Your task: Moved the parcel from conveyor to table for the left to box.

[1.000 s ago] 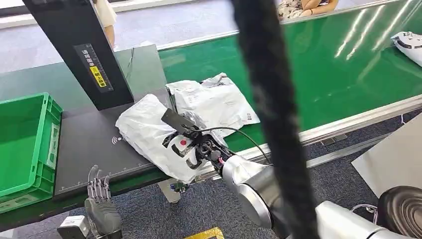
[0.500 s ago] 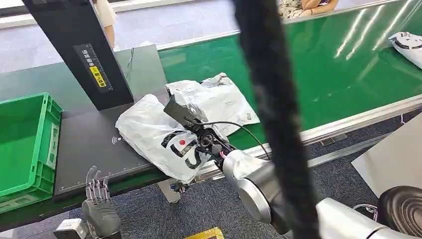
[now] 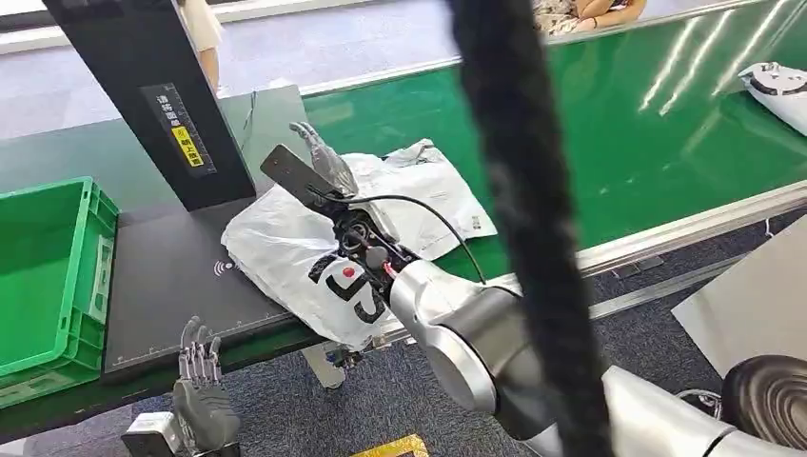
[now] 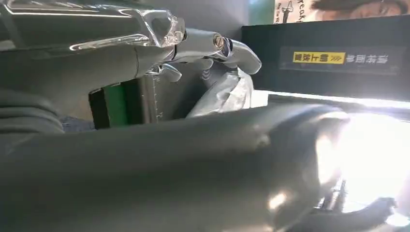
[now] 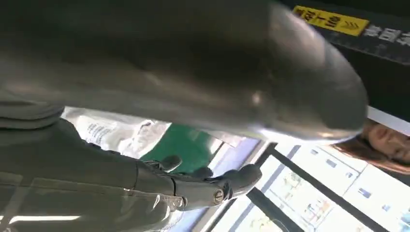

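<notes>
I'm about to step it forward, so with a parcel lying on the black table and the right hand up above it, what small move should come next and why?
Probably draw the right hand back clear: it holds nothing, and the parcel already lies on the black table. The left hand waits low, open, near the green box.

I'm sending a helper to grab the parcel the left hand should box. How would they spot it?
Find the black table between the green crate and the green conveyor. Two white bags lie at its conveyor end. Take the near parcel, overhanging the table's front edge: it bears bold black lettering with a red dot, whereas the far bag shows only small print.
</notes>
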